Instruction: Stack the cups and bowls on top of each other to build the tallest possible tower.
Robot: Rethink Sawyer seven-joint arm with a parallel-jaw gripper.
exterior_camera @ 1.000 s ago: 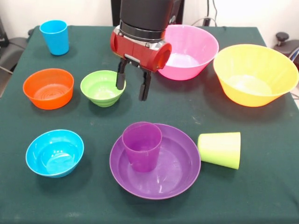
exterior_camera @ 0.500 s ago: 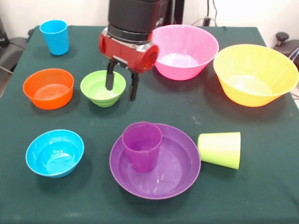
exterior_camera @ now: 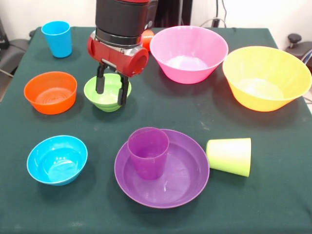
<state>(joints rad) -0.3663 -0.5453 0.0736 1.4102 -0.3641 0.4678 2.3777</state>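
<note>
My gripper is open and hangs over the small green bowl. One finger is above the bowl's inside and the other at its right rim. The orange bowl sits to its left and the blue bowl at the front left. A purple cup stands upright in the wide purple bowl. Beside that bowl a lime green cup lies on its side. The blue cup stands at the back left. The pink bowl and yellow bowl sit at the back right. No tower is in view.
A green cloth covers the table. A small orange thing peeks out behind the arm, mostly hidden. Black chair parts show past the table's left and right edges.
The arm has moved left across the table, from beside the pink bowl to over the green bowl. The gripper stayed open. No cup or bowl has moved.
</note>
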